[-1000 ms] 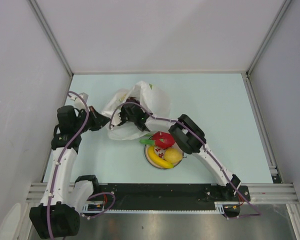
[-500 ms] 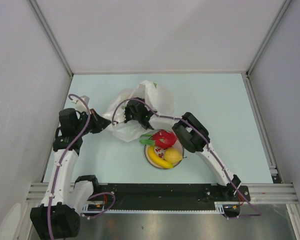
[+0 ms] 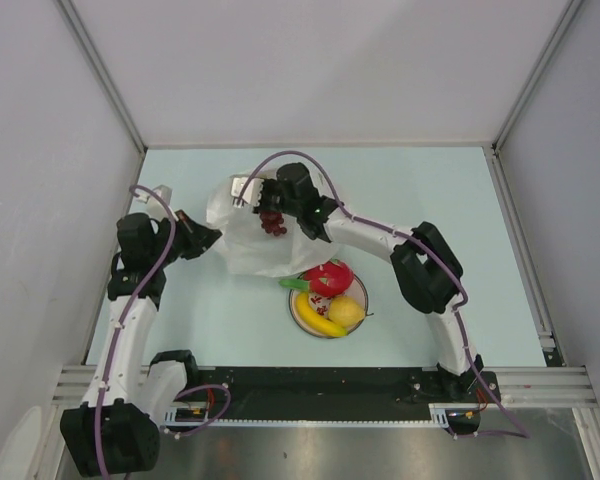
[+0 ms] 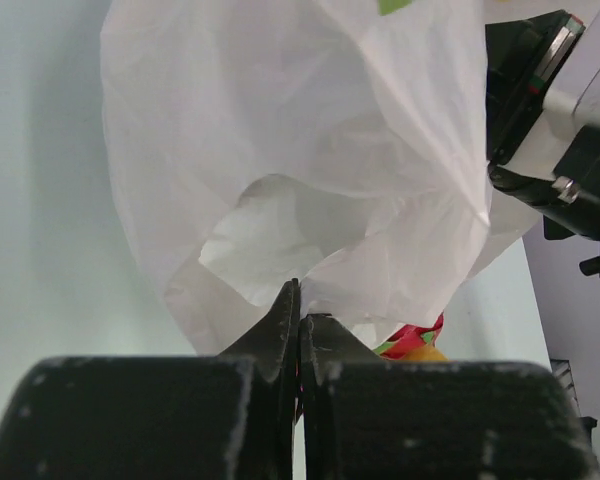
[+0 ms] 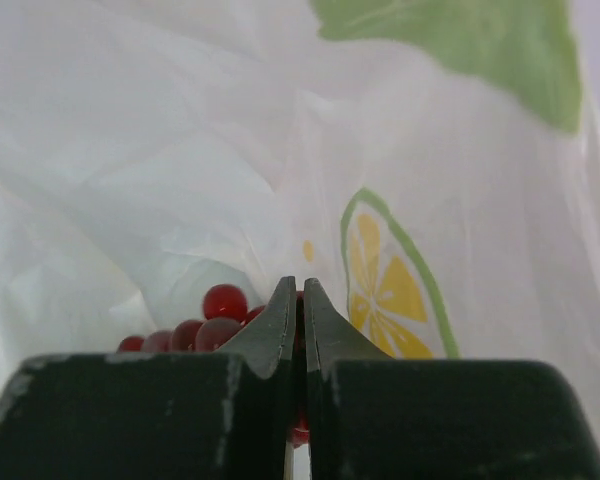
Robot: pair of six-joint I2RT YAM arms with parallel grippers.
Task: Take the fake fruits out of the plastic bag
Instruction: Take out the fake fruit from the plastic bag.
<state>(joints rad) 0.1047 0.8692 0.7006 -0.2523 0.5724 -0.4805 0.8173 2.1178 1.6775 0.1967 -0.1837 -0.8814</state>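
The white plastic bag point(image 3: 248, 250) lies crumpled left of centre. My left gripper point(image 3: 212, 239) is shut on its near-left edge, and the left wrist view shows the plastic pinched between the closed jaws point(image 4: 300, 297). My right gripper point(image 3: 270, 205) hovers over the bag's far side, shut on the dark red grapes point(image 3: 272, 225), which hang below it. In the right wrist view the grapes point(image 5: 212, 322) bulge out to the left of the closed jaws point(image 5: 301, 285). The banana point(image 3: 318, 323), the lemon point(image 3: 347, 311) and the red fruit point(image 3: 328, 277) rest on the plate point(image 3: 292, 308).
The plate stands just near-right of the bag, clear of my right forearm. The bag's lemon-slice print point(image 5: 385, 285) shows in the right wrist view behind the jaws. My right arm's housing point(image 4: 560, 130) crowds the right side of the left wrist view.
My right gripper has shut on the grapes and swung up and toward the far side, lifting them out of the bag. The bag has sagged flatter. The left gripper keeps its hold.
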